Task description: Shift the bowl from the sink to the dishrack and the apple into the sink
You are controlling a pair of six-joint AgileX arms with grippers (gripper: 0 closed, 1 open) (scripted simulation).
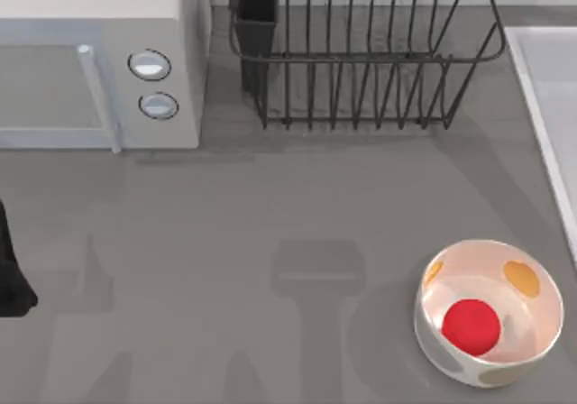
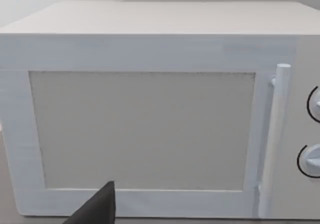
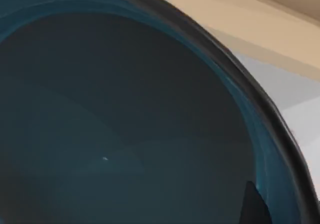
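Our right wrist camera sits close over the bowl (image 3: 125, 134) (teal interior); finger state can't be told. Apple (image 1: 471, 325) rests in the spotted white bowl (image 1: 451, 354) near the sink (image 1: 550, 106). Dishrack (image 1: 361, 57) stands beside the microwave (image 1: 99, 61). Left arm (image 1: 11, 273) is parked at the table's left edge.

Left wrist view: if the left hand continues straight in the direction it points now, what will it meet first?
Most likely the microwave: its closed door faces the left hand squarely, with nothing visible between them. How far away the door stands cannot be judged from this view, so the contact point is uncertain.
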